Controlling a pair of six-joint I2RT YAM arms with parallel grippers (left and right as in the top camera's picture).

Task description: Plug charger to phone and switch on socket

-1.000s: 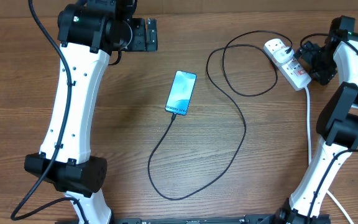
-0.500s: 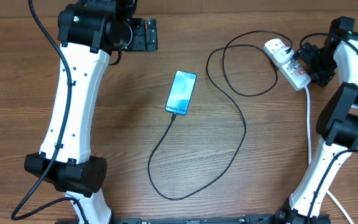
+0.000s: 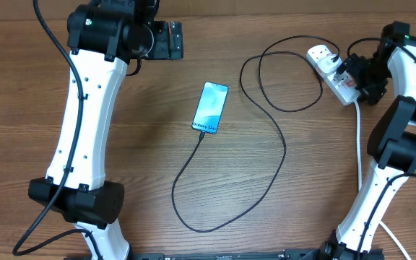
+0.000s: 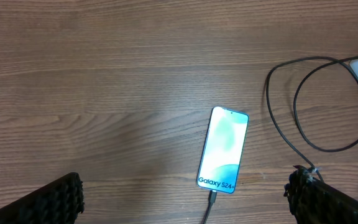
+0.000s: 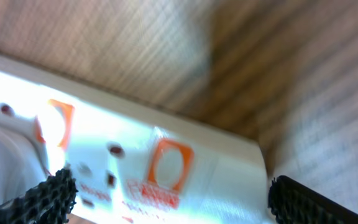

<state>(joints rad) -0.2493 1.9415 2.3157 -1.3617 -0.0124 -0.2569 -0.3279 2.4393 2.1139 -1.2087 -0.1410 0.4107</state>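
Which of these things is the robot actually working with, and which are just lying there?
Part of the job: phone, black charger cable, white socket strip.
Just there: thick white cord running off the strip, wooden table.

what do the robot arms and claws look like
The left arm and right arm have white shells with small dark dots, joined by black rounded joints. A black arm cable trails along the left one. The left claw and right claw are black with ridged pads.
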